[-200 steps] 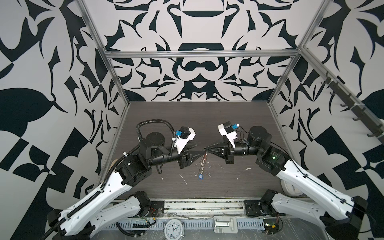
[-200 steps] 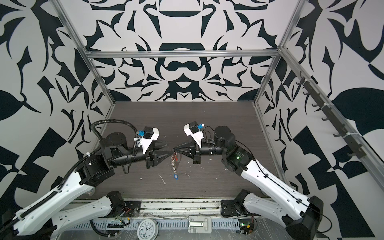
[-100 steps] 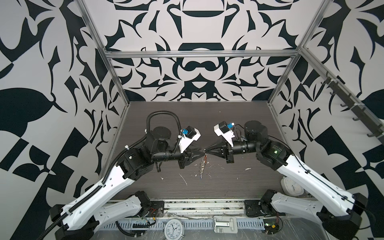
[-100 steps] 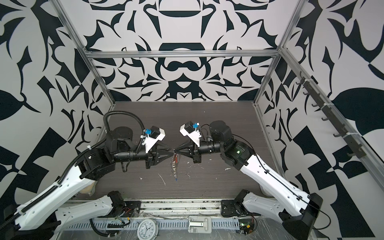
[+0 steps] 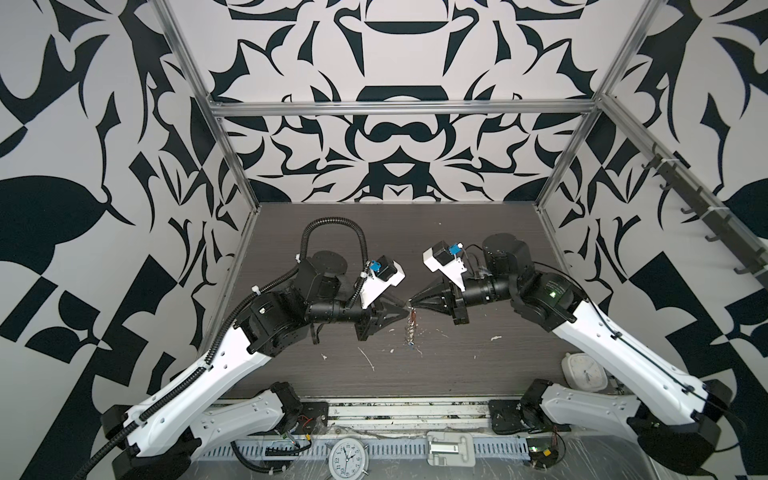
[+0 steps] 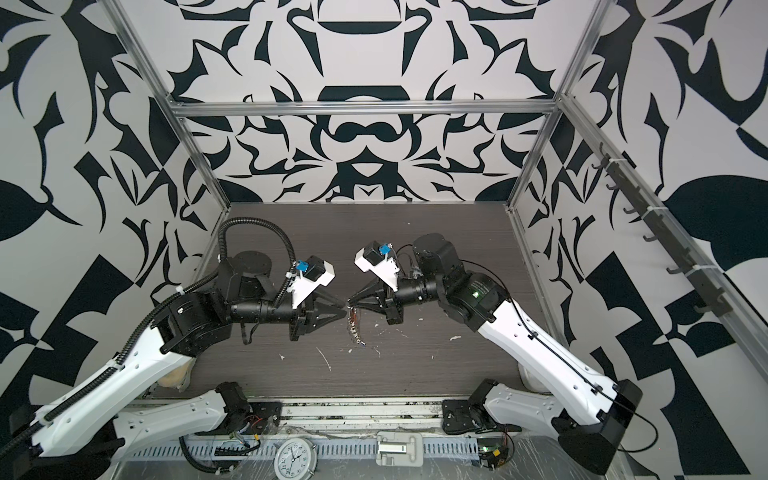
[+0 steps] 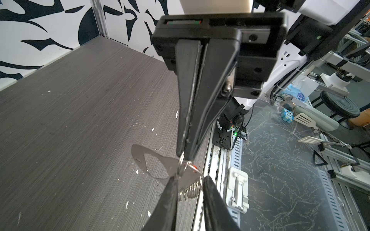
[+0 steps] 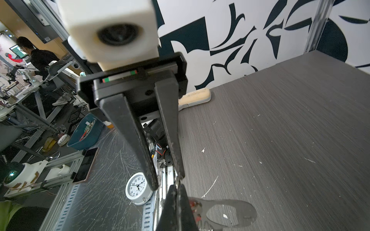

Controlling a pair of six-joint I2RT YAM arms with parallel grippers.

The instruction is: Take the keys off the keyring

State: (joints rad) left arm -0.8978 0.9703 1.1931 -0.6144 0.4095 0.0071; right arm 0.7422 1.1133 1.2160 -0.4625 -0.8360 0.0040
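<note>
Two black parallel grippers meet tip to tip above the middle of the dark grey wood-grain tabletop (image 5: 457,365).

Right gripper (image 7: 186,155): jaws pressed flat together, no gap along their length. The tips pinch one small silvery ring (image 7: 181,160) on the edge of the keyring (image 7: 140,153), a flat pale silvery half-moon metal plate with an oblong slot cut through it.

The keyring hangs below that pinch, clear of the right jaws. In a top view it shows edge-on as a thin strip (image 5: 411,328) dangling between the two gripper tips. Cannot tell whether its low end touches the table.

Left gripper (image 8: 167,182): jaws spread, with a narrow gap between the tips. From the left wrist, the two fingers (image 7: 170,196) flank the ringed curved edge of the plate, and a cluster of small rings (image 7: 190,190) shows in the gap. Cannot tell whether either finger touches metal.

Keys: not made out singly, being too small and partly hidden behind the fingers. Only red flecks (image 8: 193,204) show on the plate just beside the right jaws.

Around the scene:
- White scraps (image 5: 368,357) are scattered on the tabletop near the grippers.
- A beige oval wooden board (image 8: 197,96) lies at the table edge against the patterned wall, well apart from the keyring.
- A round white alarm clock (image 8: 138,187) sits off the table front, by the rail.
</note>
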